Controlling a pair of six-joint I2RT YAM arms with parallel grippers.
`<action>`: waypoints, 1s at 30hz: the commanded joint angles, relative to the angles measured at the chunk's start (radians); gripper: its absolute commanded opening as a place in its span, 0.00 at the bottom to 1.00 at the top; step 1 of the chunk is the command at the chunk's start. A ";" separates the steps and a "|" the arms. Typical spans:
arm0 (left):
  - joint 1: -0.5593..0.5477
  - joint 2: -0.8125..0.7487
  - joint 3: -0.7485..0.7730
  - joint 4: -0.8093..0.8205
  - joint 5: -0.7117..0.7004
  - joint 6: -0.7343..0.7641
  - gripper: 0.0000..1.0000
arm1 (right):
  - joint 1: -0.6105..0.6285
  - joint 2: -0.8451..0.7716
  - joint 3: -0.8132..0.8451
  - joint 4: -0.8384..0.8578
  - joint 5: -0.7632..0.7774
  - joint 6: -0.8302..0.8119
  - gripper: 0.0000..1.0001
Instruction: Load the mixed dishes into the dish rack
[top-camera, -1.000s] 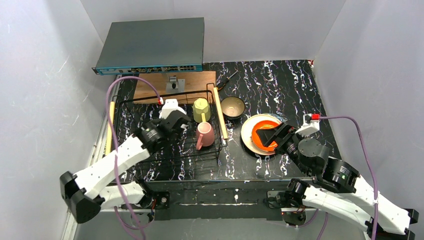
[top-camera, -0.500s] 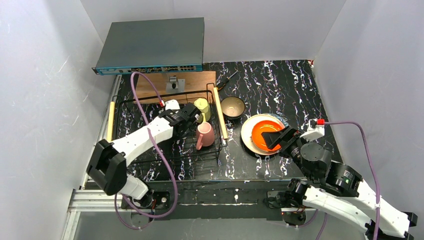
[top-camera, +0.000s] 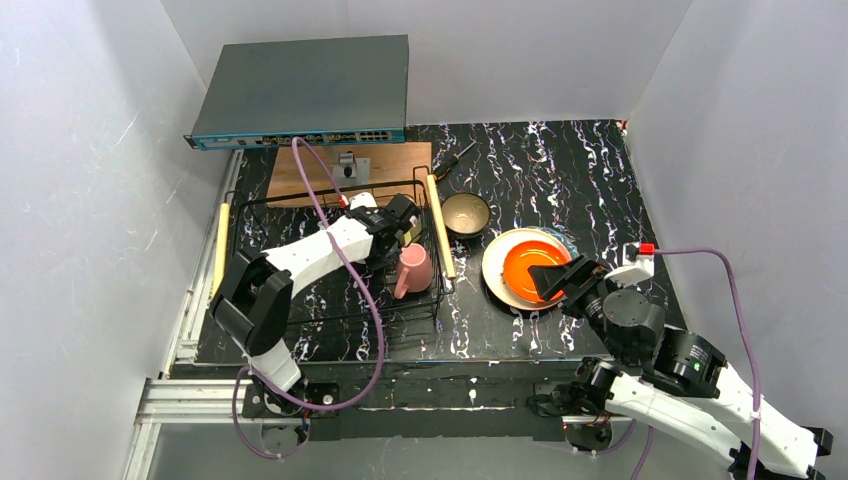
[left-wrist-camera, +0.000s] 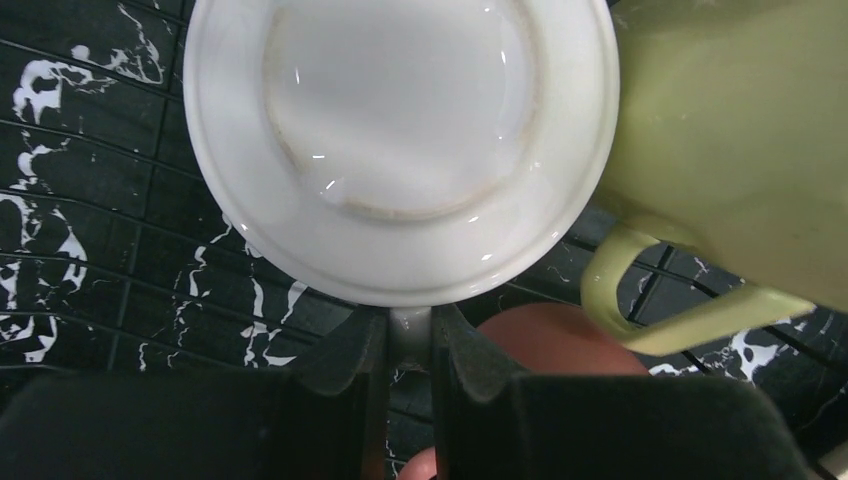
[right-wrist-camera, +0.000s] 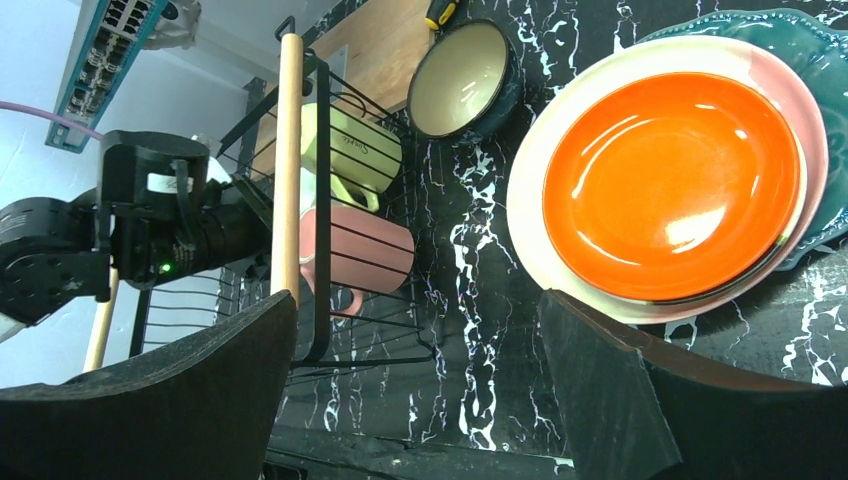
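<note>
Moved: the left arm has swung rightward across the dish rack (top-camera: 221, 255) since a second ago, and its elbow has risen from the near-left corner. The right arm has drawn back slightly toward its base.
Left arm: stretched diagonally over the rack, wrist at the rack's far-right part.
Left gripper (left-wrist-camera: 408, 345): clamped on the handle of the white cup (left-wrist-camera: 400, 130) – a finger on each side of it.
White cup: straight ahead of the fingers, base facing the wrist camera, above the rack's wire floor. Whether it rests there I cannot tell.
Yellow-green mug (left-wrist-camera: 720, 150): just to the right of the held cup, standing upside down; touching or not is unclear.
Pink mug (left-wrist-camera: 550, 340): beside the right finger, below the yellow-green one, also inside the rack.
Right gripper (right-wrist-camera: 418, 305): fingers spread wide, grasping nothing – poised over the near edge of the plate stack.
Plates: orange plate (right-wrist-camera: 675, 185) ahead of the right gripper on the cream plate (right-wrist-camera: 530, 200), which lies on the teal plate (right-wrist-camera: 800, 30), all on the table outside the rack.
Bowl (right-wrist-camera: 462, 78): beyond the stack, between it and the rack.
Unchanged: plates, bowl and both mugs lie where they did.
</note>
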 joint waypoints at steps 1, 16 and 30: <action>0.006 0.008 0.040 0.010 -0.043 -0.038 0.10 | 0.003 -0.012 -0.014 -0.008 0.043 0.021 0.98; 0.008 -0.059 -0.019 0.045 -0.019 0.007 0.59 | 0.003 0.027 -0.016 0.021 0.019 0.025 0.98; 0.020 -0.539 -0.129 0.007 0.174 0.154 0.98 | 0.003 0.118 0.011 -0.086 0.035 0.033 0.98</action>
